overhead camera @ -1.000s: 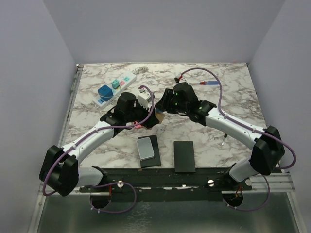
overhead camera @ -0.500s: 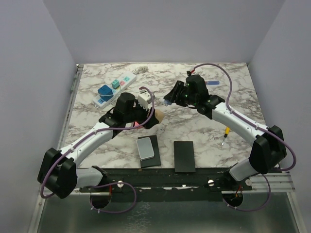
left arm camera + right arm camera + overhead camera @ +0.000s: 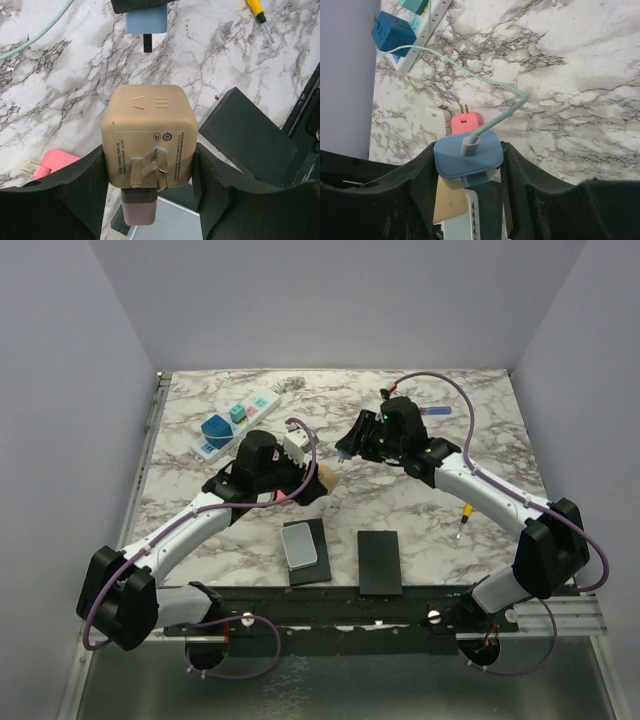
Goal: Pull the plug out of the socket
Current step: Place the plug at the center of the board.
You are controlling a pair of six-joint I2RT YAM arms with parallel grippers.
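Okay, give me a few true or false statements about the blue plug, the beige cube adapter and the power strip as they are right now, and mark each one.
1. The left end effector is shut on the beige cube adapter. True.
2. The blue plug is seated in the beige cube adapter. False: the right end effector holds it apart from the cube, its prong bare.
3. A dark blue cube sits on the white power strip. True.
4. The pink plug is gripped by the right end effector. False: it lies loose on the table.
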